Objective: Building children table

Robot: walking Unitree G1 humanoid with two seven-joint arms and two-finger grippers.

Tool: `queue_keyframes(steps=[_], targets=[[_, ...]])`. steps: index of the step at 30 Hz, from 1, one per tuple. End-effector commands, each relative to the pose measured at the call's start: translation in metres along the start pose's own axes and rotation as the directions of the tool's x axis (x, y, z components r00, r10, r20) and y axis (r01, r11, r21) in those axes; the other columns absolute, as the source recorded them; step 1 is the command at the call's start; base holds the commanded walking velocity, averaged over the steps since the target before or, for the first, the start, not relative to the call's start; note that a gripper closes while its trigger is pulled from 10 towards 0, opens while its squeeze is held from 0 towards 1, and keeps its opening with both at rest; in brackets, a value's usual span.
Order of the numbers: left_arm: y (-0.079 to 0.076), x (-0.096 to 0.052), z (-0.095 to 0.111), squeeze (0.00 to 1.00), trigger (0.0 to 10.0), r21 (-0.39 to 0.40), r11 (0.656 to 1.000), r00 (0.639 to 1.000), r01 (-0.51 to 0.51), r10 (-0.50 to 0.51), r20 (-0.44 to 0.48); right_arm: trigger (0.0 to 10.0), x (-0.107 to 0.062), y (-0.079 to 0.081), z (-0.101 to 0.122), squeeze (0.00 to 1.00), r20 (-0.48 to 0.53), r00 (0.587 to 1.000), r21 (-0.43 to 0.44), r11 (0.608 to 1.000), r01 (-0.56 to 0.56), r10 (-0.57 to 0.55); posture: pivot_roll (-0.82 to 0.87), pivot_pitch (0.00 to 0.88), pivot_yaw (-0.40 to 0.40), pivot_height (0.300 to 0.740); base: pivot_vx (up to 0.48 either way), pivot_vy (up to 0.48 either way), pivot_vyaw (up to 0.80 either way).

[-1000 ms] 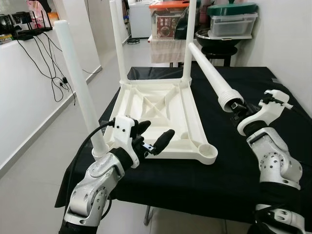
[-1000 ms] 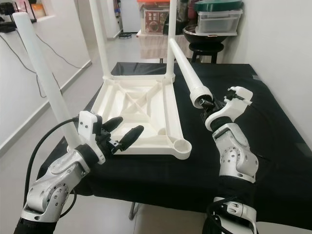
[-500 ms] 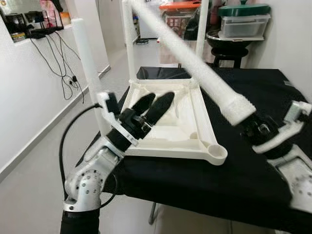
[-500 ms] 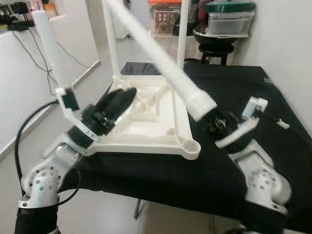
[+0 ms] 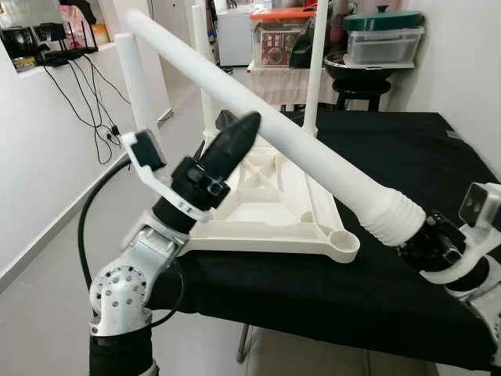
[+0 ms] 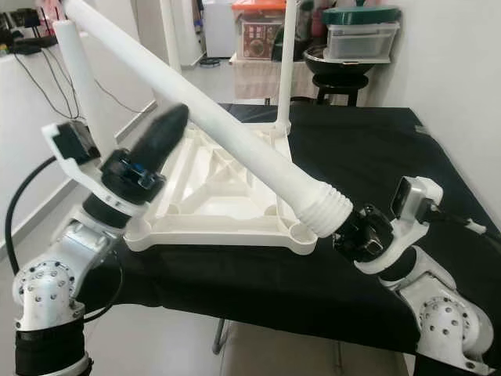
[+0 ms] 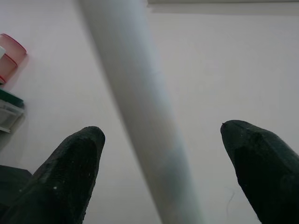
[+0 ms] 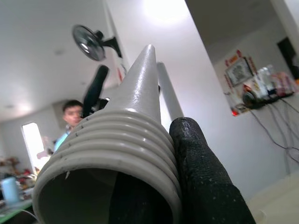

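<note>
Right gripper (image 6: 354, 233) clamps the ribbed end of a loose white leg (image 5: 258, 119), which slants up and left over the upturned tabletop (image 5: 266, 205) on a black-covered table (image 5: 407, 157). Left gripper (image 5: 239, 133), fingers spread, is raised under the leg's shaft, gripping nothing.

White walls (image 5: 47, 157), pale tile floor (image 5: 47, 313). Black cloth (image 5: 391, 157) over work table. Behind: storage boxes (image 5: 383, 35) on a stool, black cables (image 5: 94, 102) down left wall, wall fan (image 8: 93, 42) up high
</note>
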State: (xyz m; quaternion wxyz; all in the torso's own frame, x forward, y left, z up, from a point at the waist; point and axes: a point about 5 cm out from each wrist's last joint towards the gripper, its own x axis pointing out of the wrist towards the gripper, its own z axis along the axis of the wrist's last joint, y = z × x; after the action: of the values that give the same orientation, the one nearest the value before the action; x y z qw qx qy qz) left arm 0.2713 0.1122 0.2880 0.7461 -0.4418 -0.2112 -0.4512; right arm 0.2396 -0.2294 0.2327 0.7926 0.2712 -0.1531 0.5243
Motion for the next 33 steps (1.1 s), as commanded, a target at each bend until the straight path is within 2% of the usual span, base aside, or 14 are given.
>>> queue_keyframes(steps=[1, 8, 9, 13, 14, 15, 17, 18, 25, 33], targets=[[-0.002, 0.0, 0.003, 1.0, 10.0, -0.017, 1.0, 1.0, 0.004, -0.004, 0.007, 10.0, 0.001, 0.006, 0.007, 0.0, 0.026, 0.999, -0.01, 0.999, -0.046, 0.046, -0.06, 0.0, 0.044, 0.74, 0.0, 0.0, 0.0], [-0.004, 0.002, 0.006, 1.0, 10.0, -0.037, 0.999, 1.0, 0.016, -0.016, 0.014, 10.0, 0.002, 0.01, 0.001, 0.0, 0.006, 0.996, 0.021, 0.996, -0.09, 0.09, -0.06, 0.0, 0.045, 0.74, 0.0, 0.0, 0.0], [-0.006, 0.003, 0.009, 1.0, 10.0, -0.052, 0.998, 0.999, 0.031, -0.03, 0.021, 10.0, 0.004, 0.013, -0.007, 0.0, -0.043, 0.993, 0.042, 0.994, -0.105, 0.106, -0.06, 0.0, 0.044, 0.74, 0.0, 0.0, 0.0], [-0.009, 0.004, 0.011, 1.0, 10.0, -0.077, 0.995, 0.998, 0.059, -0.056, 0.033, 10.0, 0.006, 0.013, -0.013, 0.0, -0.081, 0.991, 0.047, 0.993, -0.105, 0.109, -0.06, 0.0, 0.045, 0.74, 0.0, 0.0, 0.0], [-0.011, 0.004, 0.012, 0.16, 10.0, -0.091, 0.993, 0.996, 0.081, -0.078, 0.034, 10.0, 0.006, 0.014, -0.015, 0.0, -0.087, 0.99, 0.052, 0.993, -0.108, 0.112, -0.06, 0.0, 0.045, 0.74, 0.0, 0.0, 0.0], [-0.015, 0.003, 0.012, 0.0, 9.7, -0.102, 0.988, 0.994, 0.113, -0.111, 0.025, 10.0, 0.007, 0.014, -0.016, 0.0, -0.087, 0.989, 0.059, 0.992, -0.112, 0.117, -0.05, 0.0, 0.044, 0.74, 0.0, 0.0, 0.0], [-0.017, 0.002, 0.012, 0.0, 9.7, -0.107, 0.985, 0.991, 0.133, -0.132, 0.018, 10.0, 0.007, 0.014, -0.016, 0.0, -0.085, 0.989, 0.064, 0.991, -0.115, 0.12, -0.05, 0.0, 0.044, 0.74, 0.0, 0.0, 0.0], [-0.02, 0.001, 0.012, 0.0, 0.0, -0.122, 0.98, 0.988, 0.156, -0.155, 0.019, 10.0, 0.007, 0.014, -0.016, 0.0, -0.086, 0.989, 0.067, 0.991, -0.117, 0.123, -0.05, 0.0, 0.045, 0.74, 0.0, 0.0, 0.0], [-0.029, -0.003, 0.013, 0.0, 0.0, -0.144, 0.965, 0.976, 0.219, -0.22, 0.009, 10.0, 0.007, 0.013, -0.02, 0.0, -0.114, 0.987, 0.063, 0.992, -0.106, 0.113, -0.05, 0.0, 0.044, 0.74, 0.0, 0.0, 0.0], [-0.027, -0.004, 0.018, 0.0, 0.0, -0.132, 0.972, 0.98, 0.197, -0.195, 0.028, 10.0, 0.007, 0.009, -0.023, 0.0, -0.132, 0.987, 0.061, 0.995, -0.085, 0.093, -0.06, 0.0, 0.033, 0.74, 0.0, 0.0, 0.0]])
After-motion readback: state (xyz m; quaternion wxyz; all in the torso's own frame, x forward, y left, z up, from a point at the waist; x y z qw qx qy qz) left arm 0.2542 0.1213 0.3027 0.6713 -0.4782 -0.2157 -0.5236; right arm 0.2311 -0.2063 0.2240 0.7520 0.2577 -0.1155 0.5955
